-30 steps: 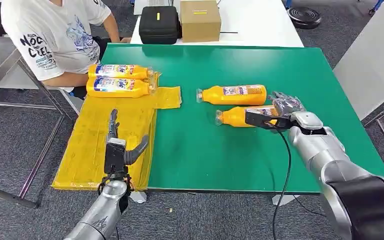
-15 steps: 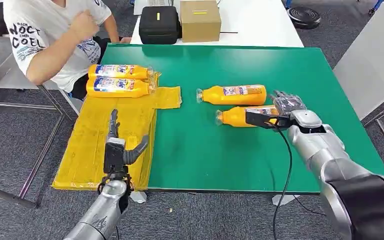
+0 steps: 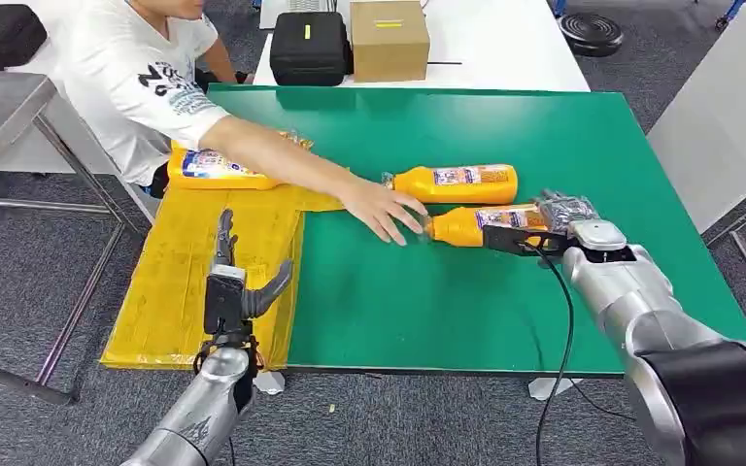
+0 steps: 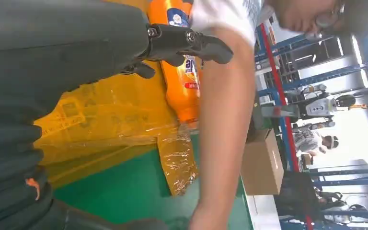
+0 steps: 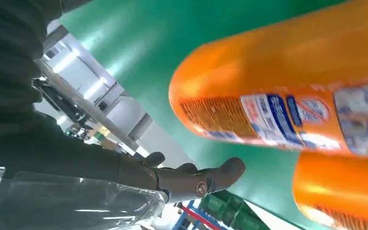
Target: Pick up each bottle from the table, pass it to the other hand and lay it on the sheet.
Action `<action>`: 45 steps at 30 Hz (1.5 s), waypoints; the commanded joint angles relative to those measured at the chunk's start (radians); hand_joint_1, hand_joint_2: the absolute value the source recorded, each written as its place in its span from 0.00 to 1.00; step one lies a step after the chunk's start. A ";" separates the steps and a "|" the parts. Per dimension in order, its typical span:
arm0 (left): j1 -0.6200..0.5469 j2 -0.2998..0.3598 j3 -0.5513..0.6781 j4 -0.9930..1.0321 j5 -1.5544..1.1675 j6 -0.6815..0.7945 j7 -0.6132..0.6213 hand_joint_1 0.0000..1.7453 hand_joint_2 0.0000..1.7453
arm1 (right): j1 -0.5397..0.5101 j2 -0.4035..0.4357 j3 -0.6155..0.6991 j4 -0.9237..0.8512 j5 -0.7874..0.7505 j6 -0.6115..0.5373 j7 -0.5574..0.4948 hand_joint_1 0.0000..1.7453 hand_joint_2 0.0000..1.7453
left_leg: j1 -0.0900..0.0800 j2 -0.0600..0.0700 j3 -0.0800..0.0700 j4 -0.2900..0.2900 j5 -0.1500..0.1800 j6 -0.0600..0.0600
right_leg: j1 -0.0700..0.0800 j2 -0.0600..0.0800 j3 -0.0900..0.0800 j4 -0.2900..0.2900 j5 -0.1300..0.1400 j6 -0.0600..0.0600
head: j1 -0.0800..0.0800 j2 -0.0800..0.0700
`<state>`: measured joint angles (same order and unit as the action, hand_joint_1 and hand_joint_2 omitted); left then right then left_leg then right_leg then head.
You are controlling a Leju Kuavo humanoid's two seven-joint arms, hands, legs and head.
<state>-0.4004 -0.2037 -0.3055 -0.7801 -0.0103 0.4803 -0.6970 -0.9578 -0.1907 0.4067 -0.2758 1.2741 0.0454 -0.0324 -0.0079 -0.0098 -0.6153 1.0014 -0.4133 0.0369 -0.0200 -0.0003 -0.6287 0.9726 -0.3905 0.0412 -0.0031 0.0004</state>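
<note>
Orange bottles with blue-and-white labels, all lying on their sides.

- Nearer bottle (image 3: 481,225): on the green table (image 3: 563,126), clear cap end toward the sheet.
- Farther bottle (image 3: 457,183): just beside it, parallel, same heading.
- Sheet bottles (image 3: 216,168): two lie side by side across the far end of the sheet.
- Sheet (image 3: 189,282): yellow, glossy, wrinkled plastic over the table's left edge.
</note>
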 commanded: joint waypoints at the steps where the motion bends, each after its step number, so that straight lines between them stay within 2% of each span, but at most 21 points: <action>1: -0.042 -0.002 -0.034 0.080 0.014 0.008 0.004 0.00 1.00 | 0.006 -0.011 -0.023 0.070 0.007 0.016 0.027 0.00 1.00 | 0.002 -0.001 0.004 0.000 -0.002 -0.002 | 0.002 -0.001 0.005 -0.001 -0.002 -0.002 | 0.000 0.000; 8: -0.040 -0.002 -0.037 0.080 0.015 0.018 0.009 0.00 1.00 | 0.027 -0.019 -0.028 0.070 0.017 0.013 0.052 0.00 1.00 | 0.002 0.000 0.005 0.001 -0.002 -0.002 | 0.002 -0.001 0.005 0.000 -0.002 -0.002 | 0.000 0.000; 13: -0.026 0.002 -0.037 0.062 0.010 0.041 0.016 0.00 1.00 | 0.068 -0.030 -0.049 0.064 0.024 -0.035 0.085 0.00 1.00 | 0.002 -0.003 0.005 -0.001 -0.001 -0.002 | 0.002 -0.004 0.006 -0.002 -0.002 -0.002 | 0.000 0.000; 15: -0.013 0.005 -0.034 0.042 0.004 0.046 0.018 0.00 1.00 | 0.067 -0.024 -0.071 0.055 0.010 -0.119 0.043 0.00 1.00 | 0.001 -0.002 0.003 -0.001 -0.001 -0.001 | 0.001 -0.002 0.004 -0.001 -0.001 -0.001 | 0.000 0.000; 18: 0.007 0.013 -0.023 0.005 -0.015 0.051 0.027 0.00 1.00 | 0.026 0.001 -0.119 0.016 -0.013 -0.337 -0.065 0.00 1.00 | 0.001 0.000 0.005 0.000 -0.003 -0.002 | 0.001 0.000 0.006 -0.001 -0.002 -0.002 | 0.000 0.000; 20: 0.013 0.015 -0.020 -0.001 -0.023 0.048 0.029 0.00 1.00 | 0.009 0.023 -0.153 -0.034 -0.042 -0.486 -0.152 0.00 1.00 | -0.001 0.002 0.001 0.000 -0.001 -0.001 | -0.001 0.002 0.001 0.000 -0.001 -0.001 | 0.000 0.000; 23: 0.018 0.014 -0.013 0.003 -0.030 0.049 0.022 0.00 1.00 | -0.005 0.059 -0.191 -0.116 -0.073 -0.607 -0.243 0.00 1.00 | 0.000 0.008 0.003 0.001 -0.004 -0.003 | 0.000 0.007 0.002 0.002 -0.002 -0.003 | 0.000 0.000; 26: 0.020 0.012 -0.003 0.006 -0.030 0.057 0.007 0.00 1.00 | 0.050 0.095 -0.215 -0.319 -0.098 -0.712 -0.331 0.00 1.00 | 0.000 0.006 0.002 0.000 -0.002 -0.002 | 0.000 0.006 0.000 0.001 0.000 -0.002 | 0.000 0.000; 27: 0.020 0.012 -0.002 0.007 -0.029 0.056 0.006 0.00 1.00 | 0.062 0.100 -0.213 -0.349 -0.096 -0.699 -0.326 0.00 1.00 | 0.001 0.006 0.003 0.001 -0.003 -0.003 | 0.001 0.005 0.002 0.001 -0.001 -0.003 | 0.000 0.000; 29: 0.032 0.017 0.007 -0.007 -0.031 0.084 -0.001 0.00 1.00 | 0.124 0.133 -0.229 -0.492 -0.199 -0.709 -0.415 0.00 1.00 | 0.003 0.007 0.005 0.001 -0.004 -0.003 | 0.003 0.006 0.003 0.001 -0.002 -0.003 | 0.000 0.000; 30: 0.037 0.021 0.007 -0.013 -0.030 0.081 -0.001 0.00 1.00 | 0.136 0.138 -0.222 -0.518 -0.198 -0.704 -0.406 0.00 1.00 | 0.002 0.004 0.003 0.000 -0.002 -0.002 | 0.003 0.004 0.002 0.000 -0.001 -0.002 | 0.000 0.000; 39: 0.039 0.021 0.007 -0.017 -0.030 0.080 -0.001 0.00 1.00 | 0.138 0.130 -0.219 -0.513 -0.202 -0.706 -0.402 0.00 1.00 | 0.002 0.001 0.002 0.000 -0.002 -0.002 | 0.003 0.001 0.003 0.000 -0.001 -0.002 | 0.000 0.000; 40: 0.041 0.021 0.008 -0.023 -0.032 0.086 -0.001 0.00 1.00 | 0.143 0.135 -0.225 -0.522 -0.236 -0.716 -0.431 0.00 1.00 | 0.002 0.001 0.002 0.000 -0.001 -0.002 | 0.002 0.001 0.002 0.000 -0.001 -0.002 | 0.000 0.000; 41: 0.049 0.024 0.007 -0.040 -0.032 0.084 -0.001 0.00 1.00 | 0.175 0.148 -0.231 -0.573 -0.312 -0.689 -0.482 0.00 1.00 | 0.002 0.002 0.003 0.000 -0.002 -0.002 | 0.002 0.001 0.003 0.000 -0.001 -0.002 | 0.000 0.000; 45: 0.072 0.035 0.008 -0.094 -0.036 0.098 -0.001 0.00 1.00 | 0.319 0.159 -0.228 -0.725 -0.433 -0.633 -0.518 0.00 1.00 | 0.003 0.001 0.005 -0.001 -0.003 -0.003 | 0.003 0.000 0.005 -0.001 -0.002 -0.003 | 0.000 0.000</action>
<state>-0.3422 -0.2003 -0.3124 -0.8160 -0.0420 0.5604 -0.7004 -0.7802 -0.0709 0.2037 -0.8046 0.9902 -0.6492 -0.4857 -0.0071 -0.0106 -0.6161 1.0012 -0.4133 0.0368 -0.0192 -0.0010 -0.6288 0.9726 -0.3906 0.0410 -0.0031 0.0004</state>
